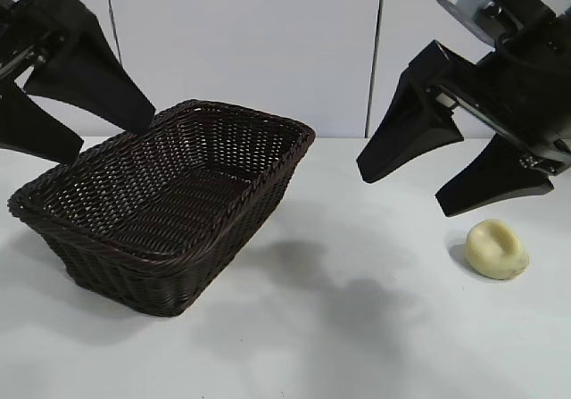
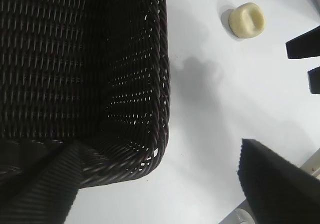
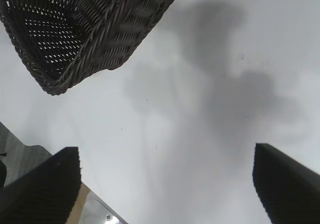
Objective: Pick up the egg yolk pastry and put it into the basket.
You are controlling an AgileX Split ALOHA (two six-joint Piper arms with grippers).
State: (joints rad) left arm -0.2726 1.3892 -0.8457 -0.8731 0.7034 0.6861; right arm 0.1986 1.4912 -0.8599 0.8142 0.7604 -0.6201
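The egg yolk pastry [image 1: 498,249], a small pale cream bun with a dent, lies on the white table at the right, well apart from the basket [image 1: 302,138]. It also shows in the left wrist view as the pastry [image 2: 246,19], beyond the basket's rim [image 2: 162,83]. My right gripper [image 1: 403,194] hangs open above the table, up and to the left of the pastry, with nothing between its fingers [image 3: 164,151]. The left gripper [image 1: 116,138] is open over the basket's back left corner [image 2: 155,149], holding nothing. The pastry is out of the right wrist view.
The dark woven basket [image 3: 100,43] takes up the table's left half. White table [image 1: 357,328] lies bare between basket and pastry. A pale wall stands behind. The right gripper's fingertips [image 2: 305,41] show at the edge of the left wrist view.
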